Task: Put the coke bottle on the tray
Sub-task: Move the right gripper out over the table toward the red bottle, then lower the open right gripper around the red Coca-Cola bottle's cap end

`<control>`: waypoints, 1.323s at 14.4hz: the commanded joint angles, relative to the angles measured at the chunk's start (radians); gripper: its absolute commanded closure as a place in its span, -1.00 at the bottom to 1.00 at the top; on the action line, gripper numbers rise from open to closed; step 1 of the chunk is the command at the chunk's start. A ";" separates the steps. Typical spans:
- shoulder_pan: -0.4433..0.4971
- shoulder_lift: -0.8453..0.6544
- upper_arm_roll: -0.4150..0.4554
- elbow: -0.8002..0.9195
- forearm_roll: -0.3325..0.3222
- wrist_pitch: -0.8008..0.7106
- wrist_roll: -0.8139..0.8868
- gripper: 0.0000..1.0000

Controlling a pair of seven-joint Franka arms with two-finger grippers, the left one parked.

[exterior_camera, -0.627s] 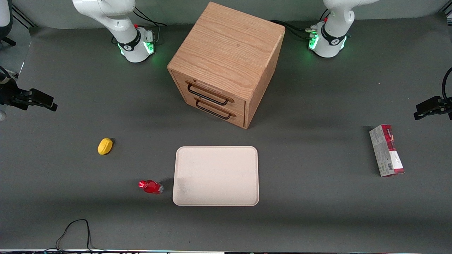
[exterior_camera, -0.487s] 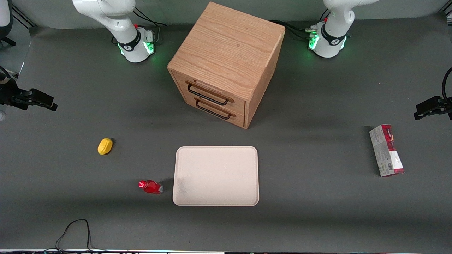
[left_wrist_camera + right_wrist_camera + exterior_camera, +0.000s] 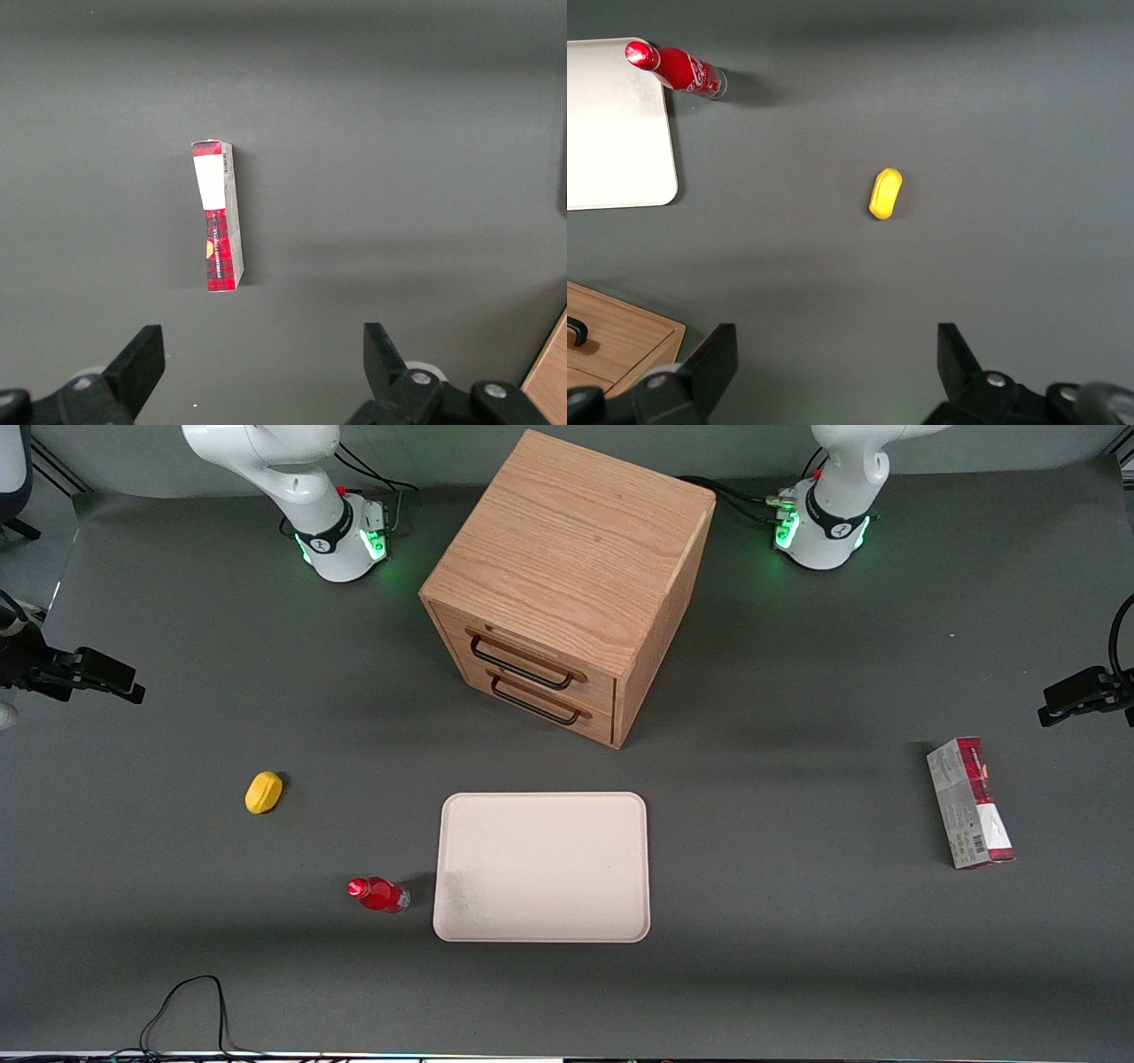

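The coke bottle (image 3: 378, 894) is a tiny red bottle with a red cap. It stands on the dark table just beside the tray's edge that faces the working arm's end. The tray (image 3: 542, 866) is cream-beige, flat and bare. Both show in the right wrist view, the bottle (image 3: 678, 69) next to a corner of the tray (image 3: 611, 124). My right gripper (image 3: 106, 677) hangs high at the working arm's end of the table, well away from the bottle. It is open (image 3: 835, 354), its fingers wide apart with only bare table between them.
A yellow lemon-like lump (image 3: 263, 792) lies between gripper and bottle, also seen from the wrist (image 3: 886, 193). A wooden drawer cabinet (image 3: 567, 584) stands farther from the front camera than the tray. A red-and-grey carton (image 3: 970, 802) lies toward the parked arm's end. A black cable (image 3: 190, 1001) loops at the front edge.
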State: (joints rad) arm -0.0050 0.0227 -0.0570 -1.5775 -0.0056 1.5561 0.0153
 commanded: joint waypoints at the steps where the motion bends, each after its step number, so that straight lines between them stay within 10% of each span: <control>1: 0.025 0.069 0.006 0.098 -0.005 -0.011 -0.002 -1.00; 10: 0.210 0.505 0.011 0.618 -0.007 -0.008 0.020 -1.00; 19: 0.234 0.641 0.075 0.680 -0.007 0.074 0.098 -1.00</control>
State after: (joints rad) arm 0.2316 0.6111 0.0056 -0.9445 -0.0053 1.6126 0.0921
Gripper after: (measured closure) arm 0.000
